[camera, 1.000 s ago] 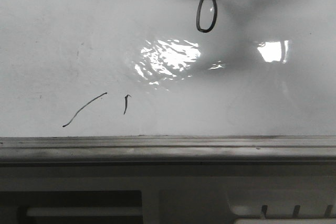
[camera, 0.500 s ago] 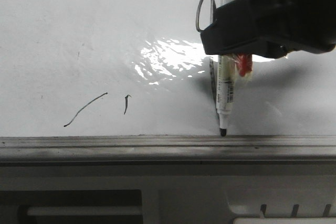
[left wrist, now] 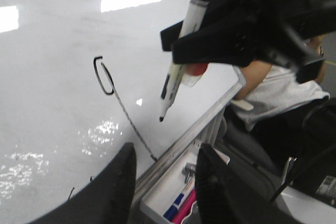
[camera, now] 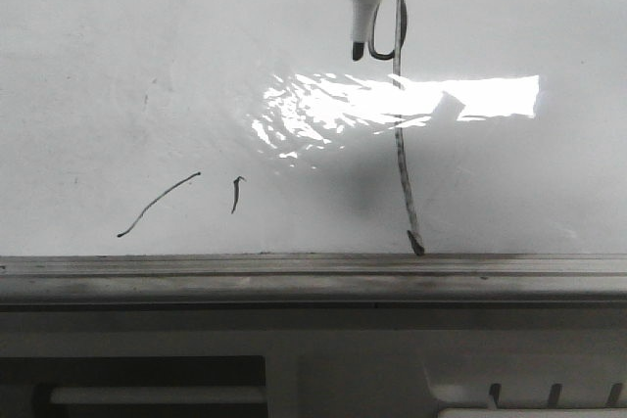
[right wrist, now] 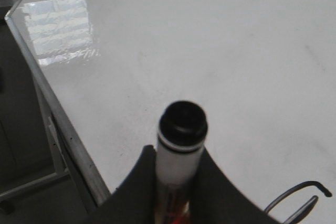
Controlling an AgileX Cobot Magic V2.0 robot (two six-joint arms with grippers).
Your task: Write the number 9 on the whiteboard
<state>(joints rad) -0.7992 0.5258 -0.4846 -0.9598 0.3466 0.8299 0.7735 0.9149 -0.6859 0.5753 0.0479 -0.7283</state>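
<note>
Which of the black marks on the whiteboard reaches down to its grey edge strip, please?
The number 9: its long thin tail runs from the small loop down to the strip. The short curved stroke and the tiny tick end on the whiteboard, above it.

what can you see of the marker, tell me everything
The marker is a white-barrelled pen with a black tip and blue printing along its side. The right tool is shut on its barrel. It hangs tip-down and tilted, the tip lifted off the whiteboard beside the loop of the number 9. Its round black rear end shows in the right wrist view.
</note>
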